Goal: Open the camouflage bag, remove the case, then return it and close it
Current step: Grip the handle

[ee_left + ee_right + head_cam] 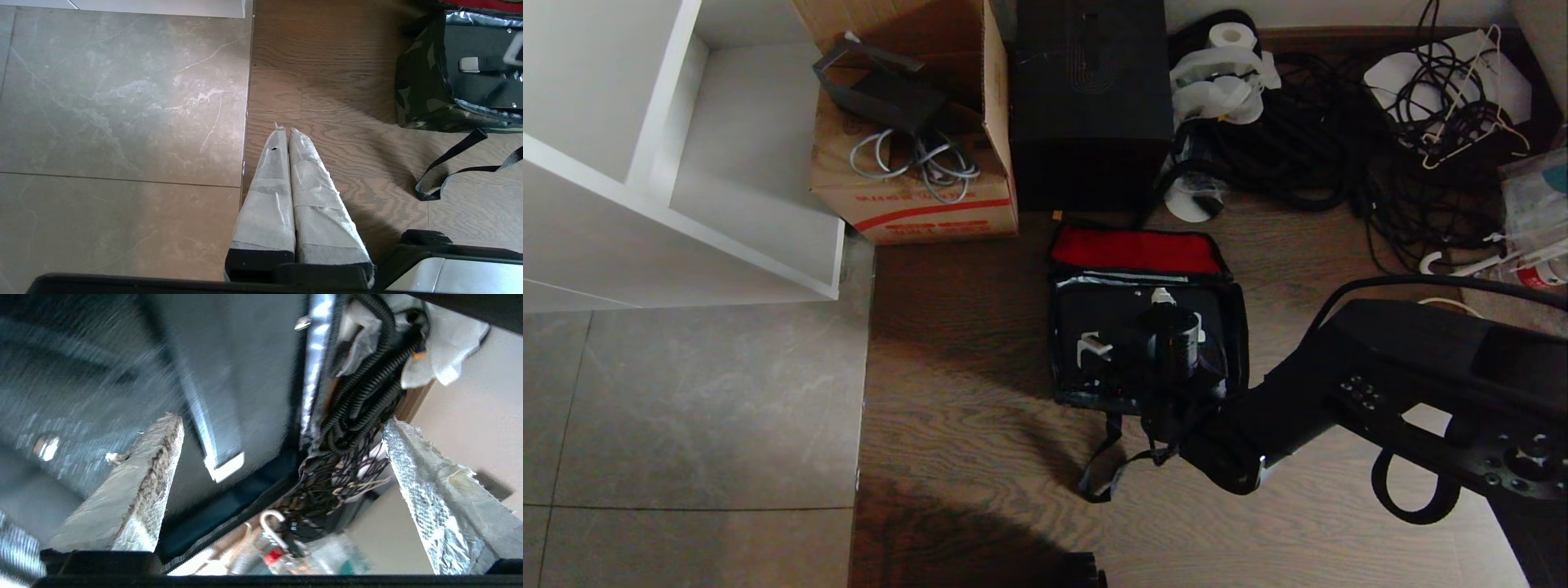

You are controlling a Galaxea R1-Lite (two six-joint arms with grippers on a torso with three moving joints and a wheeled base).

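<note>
Head: camouflage bag [1147, 327] open on wood floor, case [1127, 314] inside; right gripper [1143, 347] above it.
Left wrist: left gripper [286, 134] closed, bag well aside.
Right wrist: jaws wide, case between fingers [139, 486].

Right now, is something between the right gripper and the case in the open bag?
Nothing visible: the bag lies open, the case uncovered, and the right gripper hangs open directly above it.
</note>
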